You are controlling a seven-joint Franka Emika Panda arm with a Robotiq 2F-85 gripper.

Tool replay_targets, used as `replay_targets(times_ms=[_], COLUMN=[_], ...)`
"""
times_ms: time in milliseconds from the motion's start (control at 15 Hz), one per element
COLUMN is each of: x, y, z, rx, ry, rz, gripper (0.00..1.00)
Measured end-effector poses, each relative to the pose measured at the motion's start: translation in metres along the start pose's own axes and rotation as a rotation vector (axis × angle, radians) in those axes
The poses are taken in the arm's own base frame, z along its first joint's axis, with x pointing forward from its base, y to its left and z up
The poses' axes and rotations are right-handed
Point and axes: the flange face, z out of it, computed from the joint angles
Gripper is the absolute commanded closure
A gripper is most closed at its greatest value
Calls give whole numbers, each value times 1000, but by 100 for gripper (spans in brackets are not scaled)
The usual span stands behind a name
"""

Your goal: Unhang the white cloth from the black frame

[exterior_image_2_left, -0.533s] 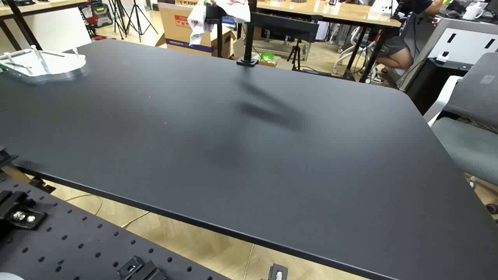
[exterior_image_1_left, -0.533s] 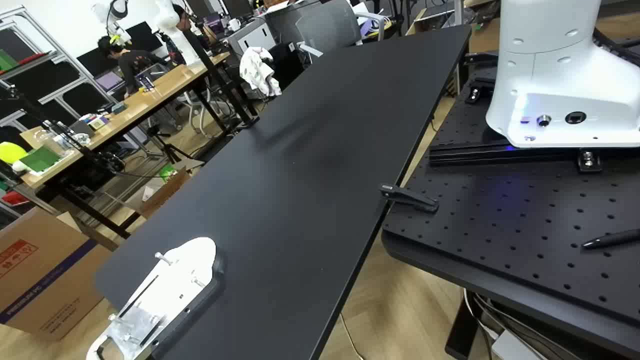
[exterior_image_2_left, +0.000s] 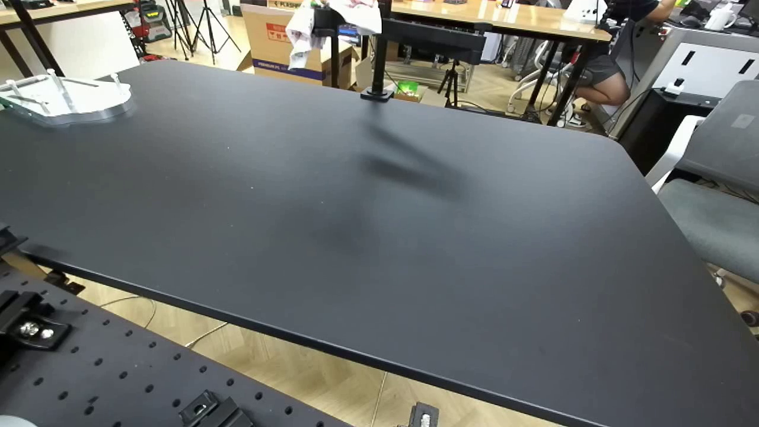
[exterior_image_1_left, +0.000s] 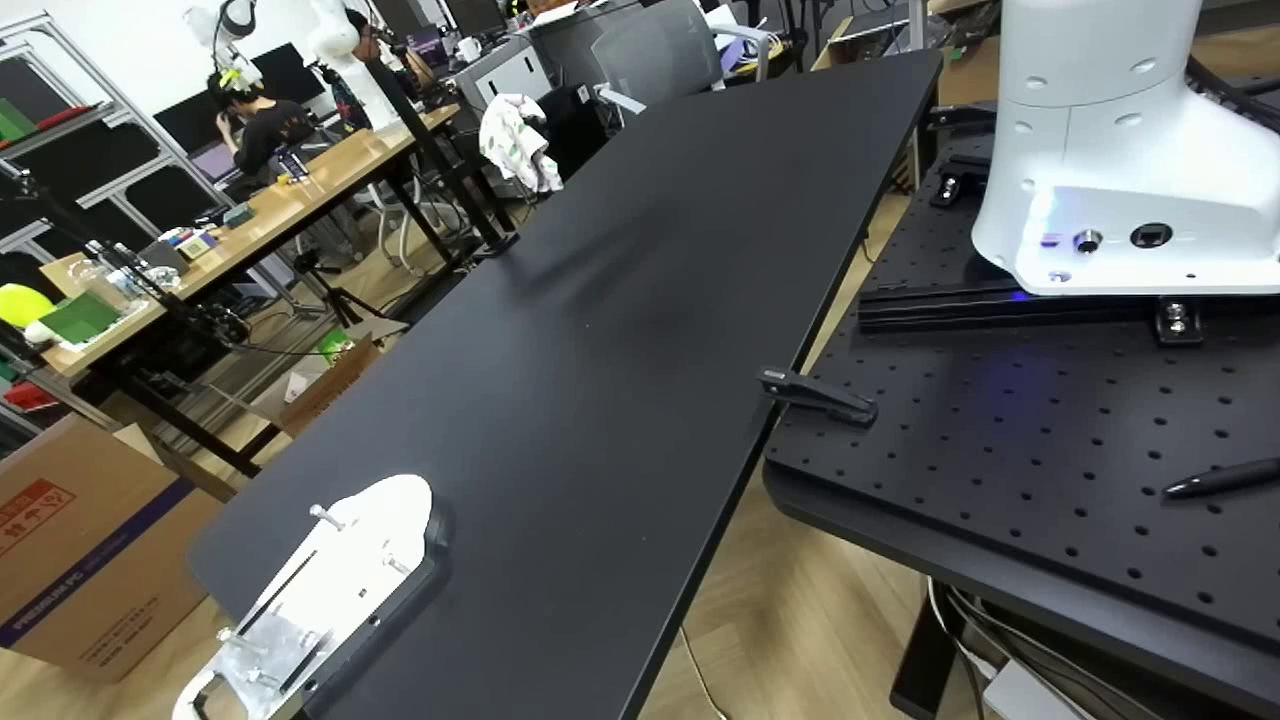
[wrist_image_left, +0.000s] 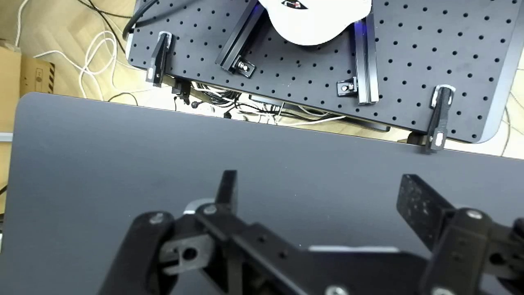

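Fingers (wrist_image_left: 418,207) of my black two-fingered gripper (wrist_image_left: 321,188) stand spread wide in the wrist view, above the smooth dark grey tabletop (wrist_image_left: 110,143). In an exterior view I see the creased white cloth (exterior_image_2_left: 302,32) hanging on the upright black frame (exterior_image_2_left: 379,65) at the tabletop's far edge, the cloth's top out of view.

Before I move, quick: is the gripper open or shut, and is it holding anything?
Gripper: open, jaws wide apart, nothing between them; the white cloth hangs on the black frame.
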Motion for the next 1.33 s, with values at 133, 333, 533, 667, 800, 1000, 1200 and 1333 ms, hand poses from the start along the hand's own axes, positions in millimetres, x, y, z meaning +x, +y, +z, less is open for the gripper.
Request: replay_targets(times_ms=[133,333,533,667,800,1000,1200,1333], x=[0,1,16,33,54,89,99,97], y=[0,1,23,53,87,134,139,134], z=[0,0,-4,-5,0,15,24,20], rx=[0,-6,-69,-133,-188,-196,-183,-189], ry=[0,4,86,152,201,218,198,208], rz=[0,5,43,77,108,146,141,133], gripper=[0,0,0,0,0,0,0,0])
